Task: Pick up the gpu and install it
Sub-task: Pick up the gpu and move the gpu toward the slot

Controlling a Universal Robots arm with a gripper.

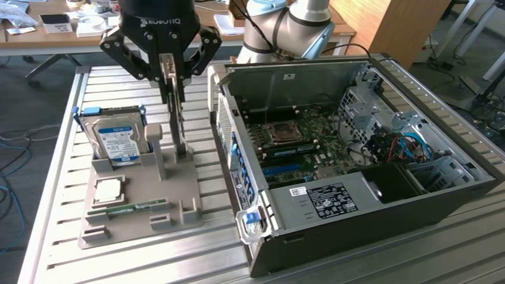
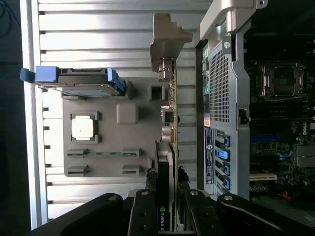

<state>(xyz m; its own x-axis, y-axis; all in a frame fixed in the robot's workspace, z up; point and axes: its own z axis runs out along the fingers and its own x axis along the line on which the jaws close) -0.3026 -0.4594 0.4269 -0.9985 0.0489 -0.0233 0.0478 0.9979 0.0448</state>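
Note:
The gpu (image 1: 175,112) hangs upright and edge-on, its silver bracket (image 2: 166,42) at the end away from the wrist and its green board edge (image 2: 173,113) running along the middle of the wrist view. My gripper (image 1: 172,89) is shut on the gpu's upper part, one finger (image 2: 150,189) on the black cooler side and the other on the board side. The card's lower end sits at the grey holder tray (image 1: 142,177); whether it still rests in its slot I cannot tell. The open computer case (image 1: 347,177) lies to the exterior view's right of the card.
On the grey holder stand a silver hard drive (image 1: 118,139) with a blue-white label, a square processor (image 1: 108,190) and a narrow green memory stick (image 1: 130,208). The motherboard (image 1: 296,139) shows inside the case. Everything rests on a slatted metal table (image 1: 63,248).

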